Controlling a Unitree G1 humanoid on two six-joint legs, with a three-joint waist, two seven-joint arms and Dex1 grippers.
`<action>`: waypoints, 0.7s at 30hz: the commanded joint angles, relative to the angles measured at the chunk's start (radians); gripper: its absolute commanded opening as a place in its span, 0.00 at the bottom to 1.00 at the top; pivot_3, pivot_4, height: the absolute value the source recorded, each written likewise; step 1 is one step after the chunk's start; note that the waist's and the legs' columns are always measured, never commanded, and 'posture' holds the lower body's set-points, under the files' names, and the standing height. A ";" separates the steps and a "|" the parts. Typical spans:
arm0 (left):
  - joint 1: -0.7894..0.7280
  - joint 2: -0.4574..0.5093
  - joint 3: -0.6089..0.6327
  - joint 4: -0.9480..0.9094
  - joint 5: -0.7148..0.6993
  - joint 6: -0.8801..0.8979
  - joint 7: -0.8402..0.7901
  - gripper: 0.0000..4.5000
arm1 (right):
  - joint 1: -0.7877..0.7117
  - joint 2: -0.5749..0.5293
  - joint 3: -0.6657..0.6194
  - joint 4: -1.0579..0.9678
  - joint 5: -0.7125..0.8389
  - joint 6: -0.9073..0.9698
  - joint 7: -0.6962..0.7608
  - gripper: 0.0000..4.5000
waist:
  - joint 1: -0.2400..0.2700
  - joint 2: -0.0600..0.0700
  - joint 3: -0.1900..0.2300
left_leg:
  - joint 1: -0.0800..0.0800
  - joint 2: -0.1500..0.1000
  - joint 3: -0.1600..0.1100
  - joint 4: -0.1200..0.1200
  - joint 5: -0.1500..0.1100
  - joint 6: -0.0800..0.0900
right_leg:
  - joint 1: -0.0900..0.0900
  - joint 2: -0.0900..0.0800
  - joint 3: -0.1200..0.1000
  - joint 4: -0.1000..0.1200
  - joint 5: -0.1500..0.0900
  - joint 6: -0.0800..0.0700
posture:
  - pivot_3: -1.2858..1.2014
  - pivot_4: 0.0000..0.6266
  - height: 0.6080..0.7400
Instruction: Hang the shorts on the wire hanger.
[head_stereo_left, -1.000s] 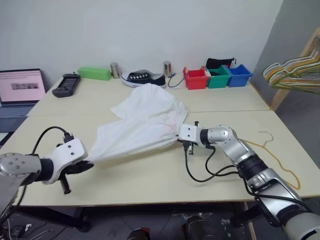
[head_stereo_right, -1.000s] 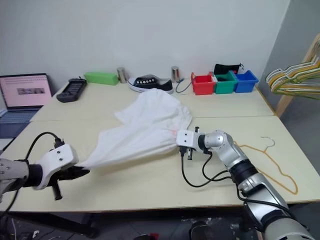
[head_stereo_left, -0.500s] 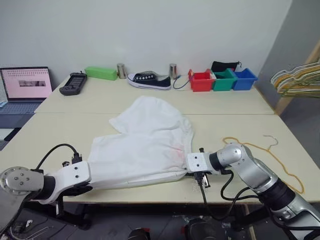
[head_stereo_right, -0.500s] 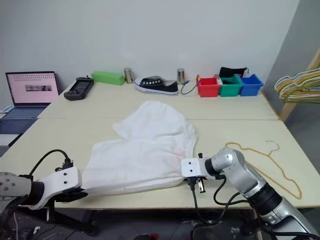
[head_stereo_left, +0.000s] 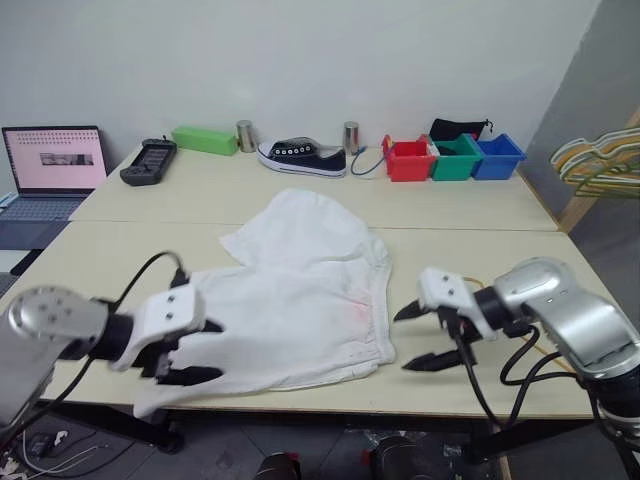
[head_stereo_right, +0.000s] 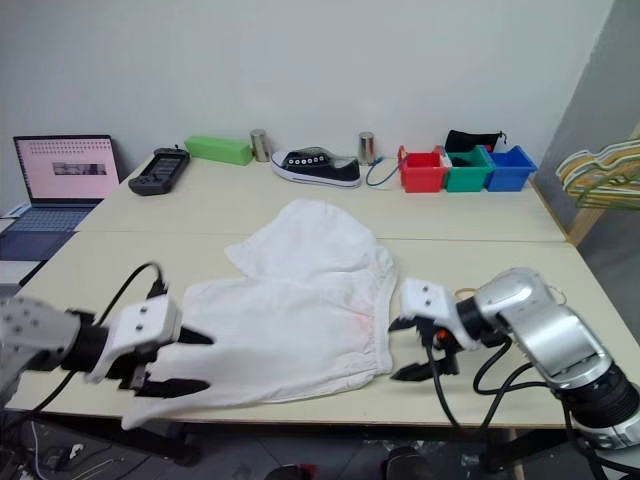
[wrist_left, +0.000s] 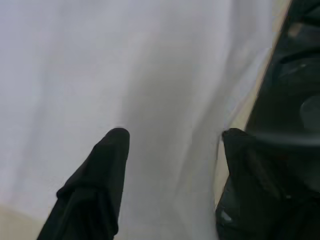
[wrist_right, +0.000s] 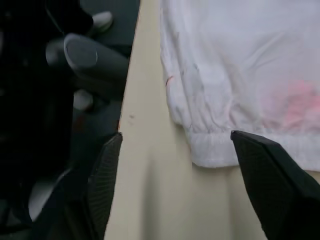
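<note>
- The shorts (head_stereo_left: 300, 300) are lying spread flat on the surface (head_stereo_left: 470, 240), near its front edge, with the waistband side facing the right gripper (head_stereo_left: 428, 336).
- The wire hanger (head_stereo_right: 470, 291) is lying on the surface to the right of the shorts, mostly hidden behind the right arm, so only a short golden arc is showing.
- The right gripper is hovering just beside the waistband corner with its jaws spread wide and nothing between them; in the right wrist view the hem is sitting beyond the right-hand finger.
- The left gripper (head_stereo_left: 190, 350) is hanging over the shorts' near left corner, jaws apart, with no cloth pinched.
- Both forearms are reaching inward toward each other, with the grippers angled down at the cloth.
- The step in hand seems to be fetching the hanger now that the shorts are laid out.
- To do it well, the right arm is probably best swinging away from the shorts, coming down over the thin wire squarely, and pinching near the hook so the triangle is not sliding on the smooth top.
- The left gripper should be taking the waistband edge rather than loose cloth, so the fabric is not bunching during threading.
</note>
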 joint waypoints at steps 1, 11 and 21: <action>-0.204 -0.071 -0.067 -0.083 -0.174 0.108 0.005 0.93 | -0.003 -0.025 -0.116 0.073 -0.027 0.077 -0.154 1.00 | -0.003 0.000 0.000 | 0.000 0.000 0.000 0.000 0.000 0.000 | 0.000 0.000 0.000 0.000 0.000 0.000 | 0.43 0.08 1.00; -0.621 -0.612 -0.481 0.177 0.072 0.019 0.280 1.00 | 0.095 -0.124 -0.214 0.570 -0.183 -0.160 -0.420 1.00 | -0.070 0.002 -0.001 | -0.003 -0.003 0.005 0.012 0.001 0.002 | 0.010 0.003 0.013 -0.001 0.007 0.013 | 0.40 0.08 1.00; -0.631 -0.713 -0.578 0.275 0.151 -0.070 0.229 1.00 | 0.060 -0.143 -0.143 0.867 -0.191 -0.296 -0.306 1.00 | -0.174 0.003 -0.002 | 0.002 -0.003 0.006 0.012 -0.002 0.006 | 0.014 0.005 0.016 -0.001 0.005 0.015 | 0.39 0.07 1.00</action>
